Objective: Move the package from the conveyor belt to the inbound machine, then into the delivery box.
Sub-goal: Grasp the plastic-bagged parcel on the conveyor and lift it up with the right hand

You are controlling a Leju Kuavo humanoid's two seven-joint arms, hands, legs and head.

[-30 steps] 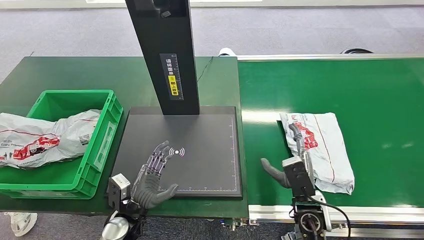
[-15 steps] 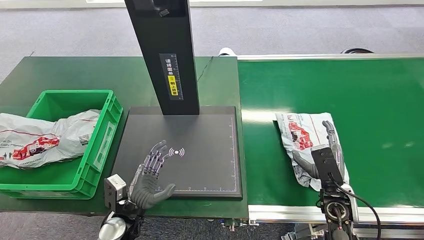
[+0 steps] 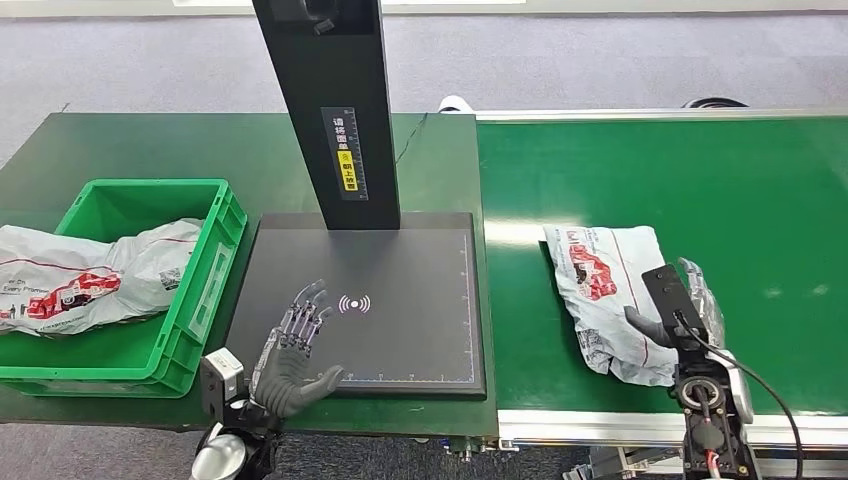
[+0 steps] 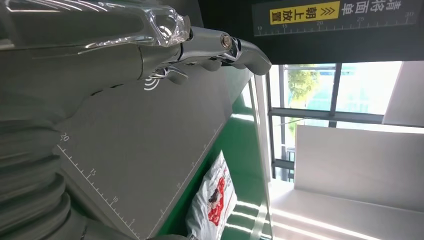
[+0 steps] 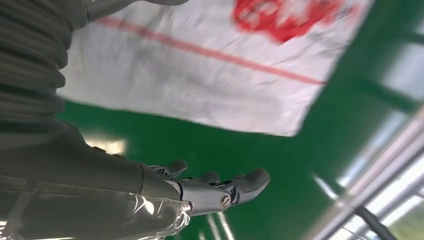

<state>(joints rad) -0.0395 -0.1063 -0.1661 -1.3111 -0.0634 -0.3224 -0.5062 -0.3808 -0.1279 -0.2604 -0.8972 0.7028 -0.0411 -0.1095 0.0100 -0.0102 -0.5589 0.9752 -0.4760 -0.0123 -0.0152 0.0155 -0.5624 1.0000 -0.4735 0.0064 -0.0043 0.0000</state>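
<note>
A white plastic package [image 3: 605, 285] with red print lies flat on the green conveyor belt [image 3: 700, 180]. My right hand [image 3: 680, 305] is at the package's right edge, thumb over the bag, fingers spread, holding nothing. The right wrist view has those fingers [image 5: 235, 187] stretched out above the belt [image 5: 300, 165] with the package [image 5: 200, 65] beside them. My left hand [image 3: 295, 350] hovers open over the front of the inbound machine's black platform [image 3: 410, 270]. In the left wrist view its fingers [image 4: 220, 47] extend over the platform [image 4: 150, 150], and the package [image 4: 212, 200] lies beyond.
The machine's black column [image 3: 335, 110] rises behind the platform. A green delivery box [image 3: 205, 265] stands at the left with another white package [image 3: 80, 275] hanging over its side. The belt's metal front rail [image 3: 600, 428] runs below my right hand.
My right hand has moved from the package's left edge across to its right edge. The package has shifted a little to the left. My left hand has moved slightly to the left.
</note>
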